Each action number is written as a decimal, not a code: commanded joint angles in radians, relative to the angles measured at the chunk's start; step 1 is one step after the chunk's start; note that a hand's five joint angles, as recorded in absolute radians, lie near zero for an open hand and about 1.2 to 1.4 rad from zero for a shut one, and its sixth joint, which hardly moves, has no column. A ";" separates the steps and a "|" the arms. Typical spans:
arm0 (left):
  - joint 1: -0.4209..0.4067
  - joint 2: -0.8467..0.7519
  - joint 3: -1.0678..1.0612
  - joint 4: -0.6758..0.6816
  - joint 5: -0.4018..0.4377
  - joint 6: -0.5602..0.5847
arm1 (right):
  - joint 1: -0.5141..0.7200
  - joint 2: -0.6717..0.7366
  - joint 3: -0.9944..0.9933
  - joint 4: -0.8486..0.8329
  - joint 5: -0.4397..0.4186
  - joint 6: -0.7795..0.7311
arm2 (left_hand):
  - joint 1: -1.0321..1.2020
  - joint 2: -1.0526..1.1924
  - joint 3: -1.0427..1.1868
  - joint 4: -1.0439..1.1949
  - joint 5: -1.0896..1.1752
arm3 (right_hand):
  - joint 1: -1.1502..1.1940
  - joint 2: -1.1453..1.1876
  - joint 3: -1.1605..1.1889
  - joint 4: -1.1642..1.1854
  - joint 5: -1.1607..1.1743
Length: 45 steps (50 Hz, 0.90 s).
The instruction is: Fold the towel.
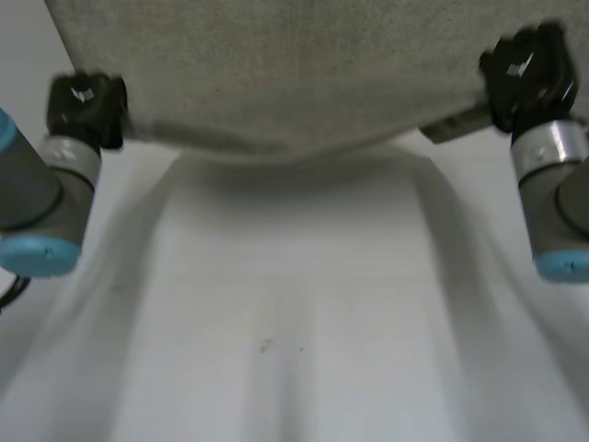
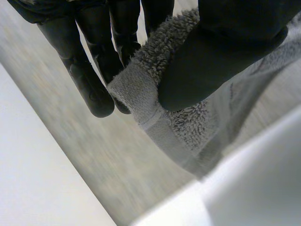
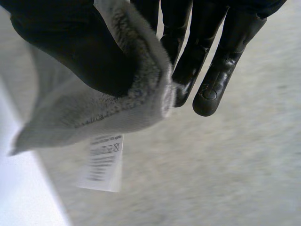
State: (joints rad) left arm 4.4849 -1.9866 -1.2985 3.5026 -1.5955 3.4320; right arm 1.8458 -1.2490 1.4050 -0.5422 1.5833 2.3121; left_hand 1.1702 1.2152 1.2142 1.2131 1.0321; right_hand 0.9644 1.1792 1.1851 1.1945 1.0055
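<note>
A grey towel hangs lifted above the white table, stretched between both hands, with its lower edge sagging in the middle. My left hand pinches the towel's near left corner between thumb and fingers. My right hand pinches the near right corner the same way, thumb against fingers. A white care label dangles from the right corner.
The bare white table lies below the hanging towel. Both grey arms with light-blue caps stand at the sides.
</note>
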 commanded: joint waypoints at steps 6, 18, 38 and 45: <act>0.002 -0.124 -0.288 0.144 0.055 0.015 | -0.017 0.134 0.273 0.007 -0.112 -0.008 | 0.226 0.181 0.182 0.183 0.190 | 0.432 0.217 0.211 0.202 0.216; 0.074 0.151 -0.585 -0.118 0.063 0.168 | -0.086 -0.079 0.341 0.487 -0.106 -0.056 | 0.226 0.181 0.182 0.183 0.190 | 0.432 0.217 0.211 0.202 0.216; 0.186 0.399 -0.697 -0.416 0.230 0.381 | -0.172 -0.221 0.327 0.745 -0.126 -0.183 | 0.226 0.181 0.182 0.183 0.190 | 0.432 0.217 0.211 0.202 0.216; 0.140 0.202 -0.550 -0.346 0.221 0.349 | -0.129 -0.021 0.240 0.589 -0.045 -0.162 | 0.226 0.181 0.182 0.183 0.190 | 0.432 0.217 0.211 0.202 0.216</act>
State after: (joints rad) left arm 4.6636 -1.6026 -1.9835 3.0889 -1.3700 3.8155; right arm 1.6760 -1.4472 1.7174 0.1951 1.4662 2.1256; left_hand 1.1706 1.2152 1.2148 1.2131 1.0321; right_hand 0.9644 1.1792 1.1851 1.1945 1.0061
